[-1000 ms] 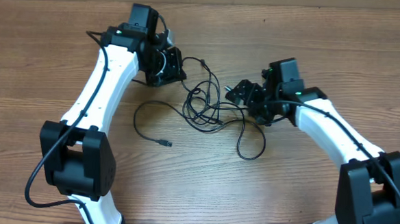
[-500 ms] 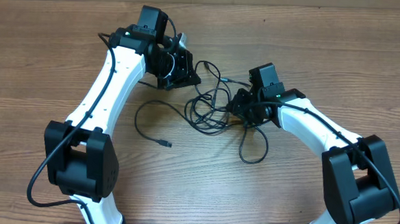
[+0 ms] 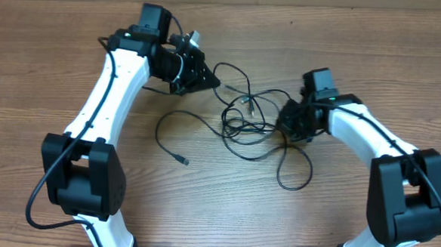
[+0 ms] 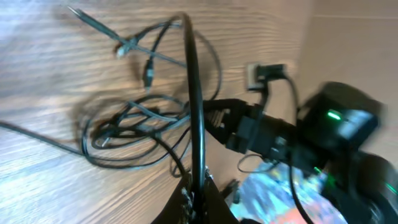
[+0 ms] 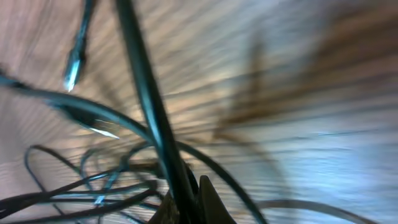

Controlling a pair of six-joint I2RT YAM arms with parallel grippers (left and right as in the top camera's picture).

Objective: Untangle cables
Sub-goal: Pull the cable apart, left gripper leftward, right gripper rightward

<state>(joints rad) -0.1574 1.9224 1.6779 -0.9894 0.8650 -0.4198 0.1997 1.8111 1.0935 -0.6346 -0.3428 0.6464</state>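
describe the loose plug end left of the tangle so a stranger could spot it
On the wooden table, thin black cables lie tangled between the left arm and right arm. One cord loops out of the tangle's left side and ends in a small plug, the only end lying alone on bare wood.

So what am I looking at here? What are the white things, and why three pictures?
The white things are two robot arms, a left arm and a right arm, working at a wooden table. The wide picture comes from a camera fixed above. The two close, blurry pictures come from small cameras on each arm's wrist, looking past its jaws. On the table lies a tangle of thin black cables. Each arm's jaws are shut on a strand of it, one arm at each side of the tangle. A loose plug end trails off toward the left arm.
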